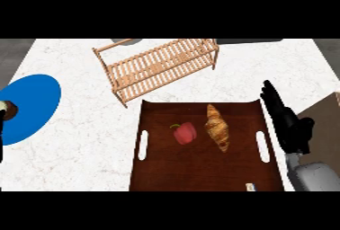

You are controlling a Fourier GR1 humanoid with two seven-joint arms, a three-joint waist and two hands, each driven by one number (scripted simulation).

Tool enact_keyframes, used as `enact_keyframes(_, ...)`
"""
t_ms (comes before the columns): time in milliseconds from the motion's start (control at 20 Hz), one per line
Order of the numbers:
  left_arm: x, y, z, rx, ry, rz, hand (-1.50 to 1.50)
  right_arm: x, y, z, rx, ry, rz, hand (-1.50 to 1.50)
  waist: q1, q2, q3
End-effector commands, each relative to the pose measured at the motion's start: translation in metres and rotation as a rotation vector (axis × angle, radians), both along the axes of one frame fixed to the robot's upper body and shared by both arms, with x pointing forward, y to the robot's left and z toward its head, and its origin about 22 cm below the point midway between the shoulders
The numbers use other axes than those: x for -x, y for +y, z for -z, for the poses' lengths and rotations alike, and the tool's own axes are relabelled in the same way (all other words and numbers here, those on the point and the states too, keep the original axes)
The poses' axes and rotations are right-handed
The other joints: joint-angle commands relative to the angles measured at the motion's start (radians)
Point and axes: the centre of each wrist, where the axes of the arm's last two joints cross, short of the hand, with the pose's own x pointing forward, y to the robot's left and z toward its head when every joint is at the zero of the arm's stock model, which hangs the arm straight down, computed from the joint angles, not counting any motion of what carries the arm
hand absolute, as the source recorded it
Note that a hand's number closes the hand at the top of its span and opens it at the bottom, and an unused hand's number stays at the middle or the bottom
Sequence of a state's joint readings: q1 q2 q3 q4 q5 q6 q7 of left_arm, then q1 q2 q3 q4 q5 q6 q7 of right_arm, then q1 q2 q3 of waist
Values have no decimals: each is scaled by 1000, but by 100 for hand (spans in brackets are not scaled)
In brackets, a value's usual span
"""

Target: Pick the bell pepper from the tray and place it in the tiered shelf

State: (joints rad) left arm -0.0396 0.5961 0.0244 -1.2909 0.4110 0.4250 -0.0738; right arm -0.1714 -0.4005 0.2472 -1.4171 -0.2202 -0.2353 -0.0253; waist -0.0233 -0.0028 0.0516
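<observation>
Bell pepper (185, 133) lies on the dark tray (199, 175), left of centre, stem toward 10 o'clock; croissant (218, 127) just beside it at 3 o'clock, apart — room for fingers between looks tight. Right hand (287, 123) hangs over the tray's right rim, fingers straight and pointing to 12 o'clock, holding nothing; judged staged for the reach, pick not yet begun. Tiered shelf (161, 65) sits at 12 o'clock from the tray — a short carry. Left hand at the left edge by the blue plate (33, 105); fingers cannot be told.

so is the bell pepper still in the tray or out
In the tray: the bell pepper lies on the tray floor beside the croissant; no hand touches it.
</observation>
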Motion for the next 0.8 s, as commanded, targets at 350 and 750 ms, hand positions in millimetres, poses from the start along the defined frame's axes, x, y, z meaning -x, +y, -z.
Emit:
enact_keyframes(350,-33,-117,-33,104,-123,438,0,-37,153,-54,16,-205,-598,-150,78,10,-50)
enact_keyframes(750,-25,-133,-18,94,-108,411,0,-75,128,-118,-31,-260,-1081,-150,42,6,-51)
